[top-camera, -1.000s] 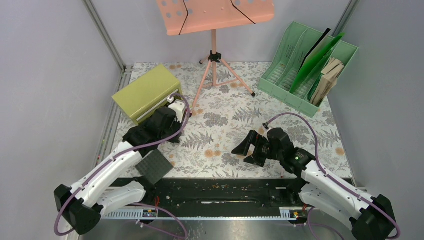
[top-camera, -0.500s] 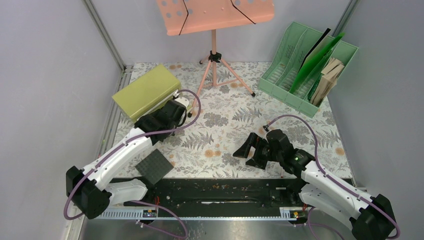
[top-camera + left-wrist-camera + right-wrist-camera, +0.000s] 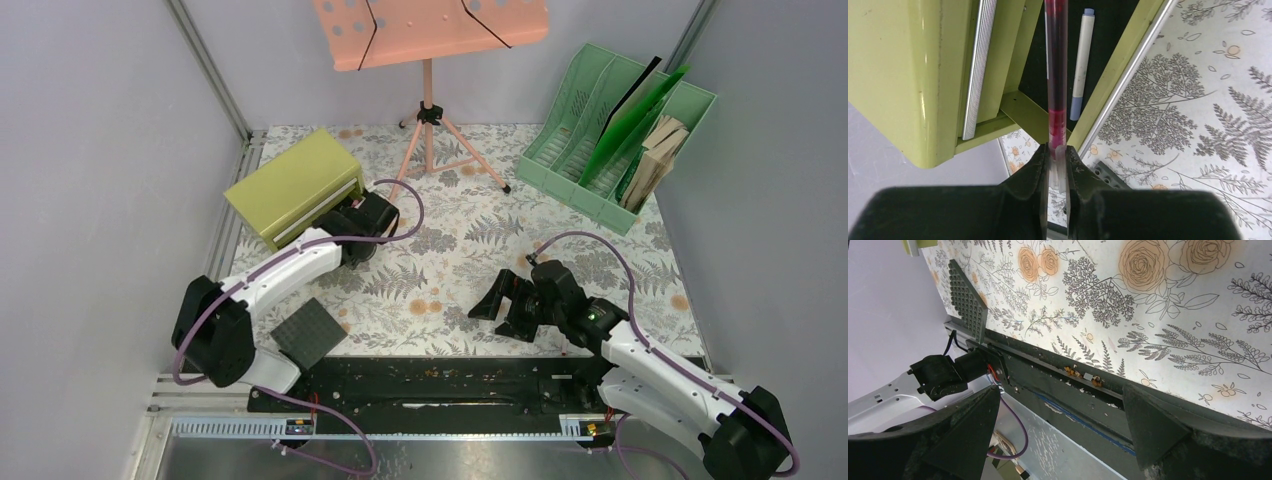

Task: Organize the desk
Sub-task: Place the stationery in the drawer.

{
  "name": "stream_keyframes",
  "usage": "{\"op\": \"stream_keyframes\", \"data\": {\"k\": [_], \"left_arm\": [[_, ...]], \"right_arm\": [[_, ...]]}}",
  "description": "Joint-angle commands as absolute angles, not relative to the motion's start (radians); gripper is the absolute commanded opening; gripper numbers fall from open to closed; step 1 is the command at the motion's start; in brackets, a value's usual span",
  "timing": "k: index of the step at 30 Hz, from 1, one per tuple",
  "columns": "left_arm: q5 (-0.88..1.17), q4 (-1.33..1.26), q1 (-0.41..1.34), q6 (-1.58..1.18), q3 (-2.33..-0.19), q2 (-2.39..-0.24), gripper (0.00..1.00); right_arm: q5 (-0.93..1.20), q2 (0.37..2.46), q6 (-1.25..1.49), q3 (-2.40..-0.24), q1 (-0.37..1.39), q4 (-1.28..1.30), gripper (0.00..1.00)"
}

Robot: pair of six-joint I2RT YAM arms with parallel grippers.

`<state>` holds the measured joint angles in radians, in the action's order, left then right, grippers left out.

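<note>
left gripper [image 3: 1057, 152] is clamped on the near end of a red pen [image 3: 1056, 60], at the left side of the table [image 3: 450, 250]. the pen's barrel points away over the pulled-out drawer [image 3: 1123, 62] of the olive-yellow cabinet [image 3: 290, 185], which sits at the table's left rear. whether the pen touches the drawer's black floor i cannot tell. a white pen [image 3: 1081, 65] with a blue cap lies in the drawer just right of the red one. at the table's front edge, left of centre, a dark grey studded square [image 3: 308, 333] lies flat. the table, printed with ferns and orange flowers, spans the space between the grey walls ahead of both arm bases. a salmon-pink music stand [image 3: 430, 30] stands on its tripod at rear centre. right gripper [image 3: 500, 300] hangs low over the table's front right part, jaws spread wide with nothing between them. a mint-green file rack [image 3: 560, 140] holding folders sits in the rear right corner.
</note>
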<state>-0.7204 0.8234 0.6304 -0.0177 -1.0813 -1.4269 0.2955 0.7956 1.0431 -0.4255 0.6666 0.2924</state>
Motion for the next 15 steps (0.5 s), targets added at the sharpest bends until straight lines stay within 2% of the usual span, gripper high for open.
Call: {"op": "stream_keyframes", "data": {"k": [1, 15], "left_arm": [[-0.805, 0.781, 0.615, 0.025, -1.121, -1.462, 0.00], [-0.759, 0.725, 0.502, 0.023, -1.106, -1.548, 0.00]], "right_arm": [[0.271, 0.790, 1.039, -0.413, 0.673, 0.305, 0.99], [0.280, 0.806, 1.041, -0.396, 0.672, 0.299, 0.99]]}}
